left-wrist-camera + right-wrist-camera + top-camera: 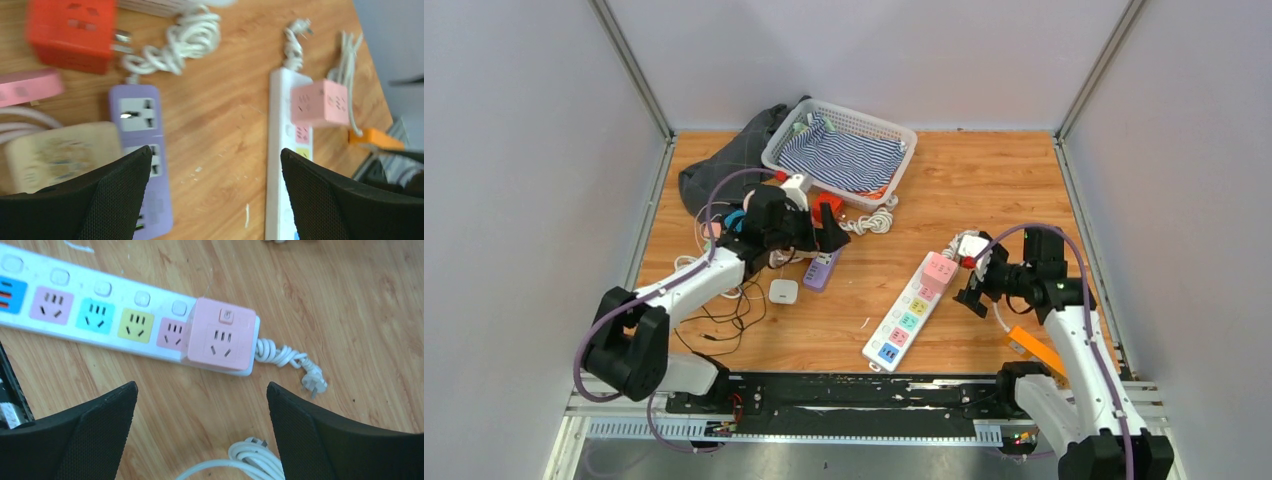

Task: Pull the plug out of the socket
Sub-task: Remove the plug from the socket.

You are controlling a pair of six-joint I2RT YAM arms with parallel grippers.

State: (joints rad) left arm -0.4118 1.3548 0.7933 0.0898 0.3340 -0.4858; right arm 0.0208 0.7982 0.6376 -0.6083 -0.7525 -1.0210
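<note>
**A:** Looking from above, where is the pink cube plug (938,270) sitting?

**B:** It is sitting on the far end of the white power strip (902,325), which is lying slantwise on the wooden table (994,190), right of centre. The right gripper (976,285) is hovering just beside it on the right, jaws spread and holding nothing.

**A:** And the left gripper (816,235)?

**B:** It is hanging over the clutter on the left, near a purple strip (821,270) and a red cube adapter (826,203), in front of the white basket (894,130). Its jaws are gaping too, with nothing in them.

**A:** What is the left wrist camera showing?

**B:** It is blurring a little. The black fingers (115,200) are standing wide apart with bare wood between them. The purple strip is lying by one finger. The white strip is running past the other, carrying the pink plug further along. A coiled white cord (185,40) is lying beside the red cube.

**A:** And the right wrist?

**B:** The claw is gaping wide with wood and a white cord in the gap. The pink plug is sitting just beyond it, seated on the strip's end socket. The strip's own cord (280,354) is trailing off from that end.
</note>
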